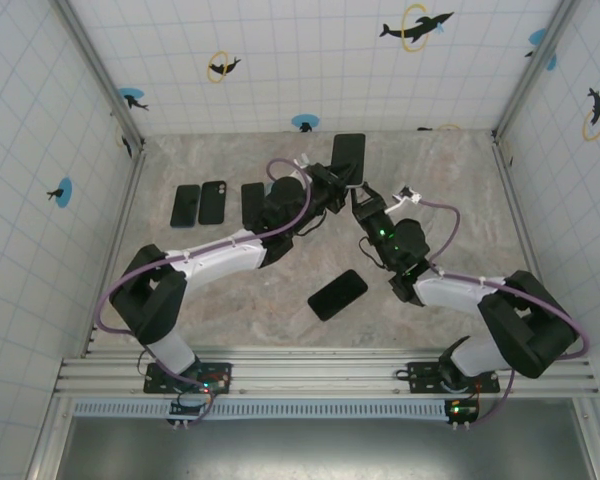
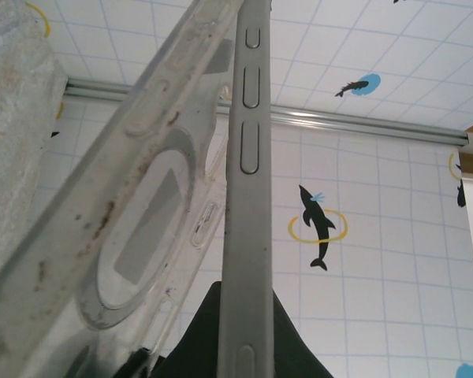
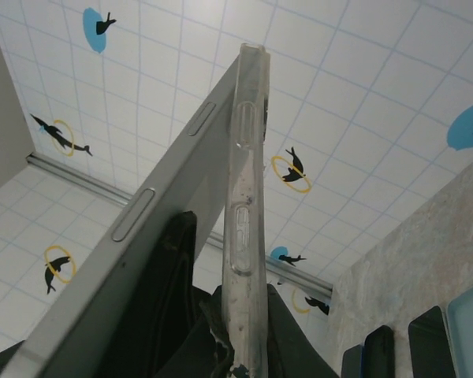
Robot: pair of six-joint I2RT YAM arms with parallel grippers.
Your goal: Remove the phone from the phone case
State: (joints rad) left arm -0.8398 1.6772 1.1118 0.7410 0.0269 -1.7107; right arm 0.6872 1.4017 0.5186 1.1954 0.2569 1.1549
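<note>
The phone, extending toward 12 o'clock, is pinched by the left gripper; the phone case is clamped by the right gripper.

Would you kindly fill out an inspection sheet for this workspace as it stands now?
Surface: marbled tabletop, no spills seen.
Job's things: phone is lifted off the table; clear case is angled away from it and joined to it at the far end.
Clutter: row of dark phones at rear left; lone dark phone near the centre.
Grippers: left tool is shut on the phone; right tool is shut on the clear case.
Cables: purple cables run along both arms, with no snag seen.
Surroundings: white tiled walls with dolphin decals; metal rail at the front.
</note>
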